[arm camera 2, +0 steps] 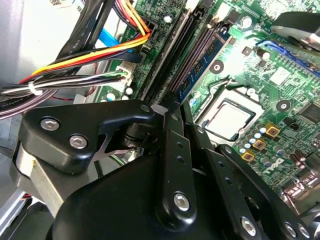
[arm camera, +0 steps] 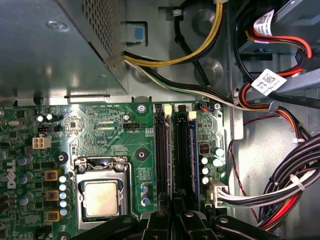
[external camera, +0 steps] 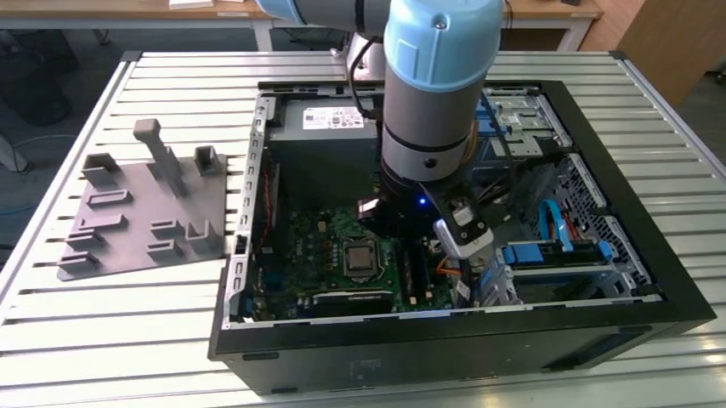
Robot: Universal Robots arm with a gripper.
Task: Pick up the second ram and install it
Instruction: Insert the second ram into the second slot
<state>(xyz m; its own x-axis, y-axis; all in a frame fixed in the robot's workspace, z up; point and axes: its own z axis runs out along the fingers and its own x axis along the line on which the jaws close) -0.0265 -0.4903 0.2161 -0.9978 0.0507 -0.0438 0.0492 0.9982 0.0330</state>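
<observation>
My gripper point(external camera: 422, 242) is down inside the open computer case point(external camera: 454, 340), just over the long black memory slots point(arm camera: 165, 150) of the green motherboard. In both wrist views its black linkages converge right at the near end of those slots point(arm camera 2: 170, 60). A narrow blue-green strip point(arm camera 2: 202, 67) runs along the outer slot, seen on edge; it shows again in the first wrist view point(arm camera: 194, 155). I cannot tell whether that strip is the second ram, but the gripper point(arm camera 2: 174, 107) most likely has hold of something.
The processor socket point(arm camera: 101, 198) lies beside the slots. Bundled cables point(arm camera: 280, 190) hang close on the other side, and the power supply point(external camera: 323, 119) fills the case's far end. A grey fixture plate point(external camera: 142, 212) with upright posts stands on the slatted table at the exterior view's left.
</observation>
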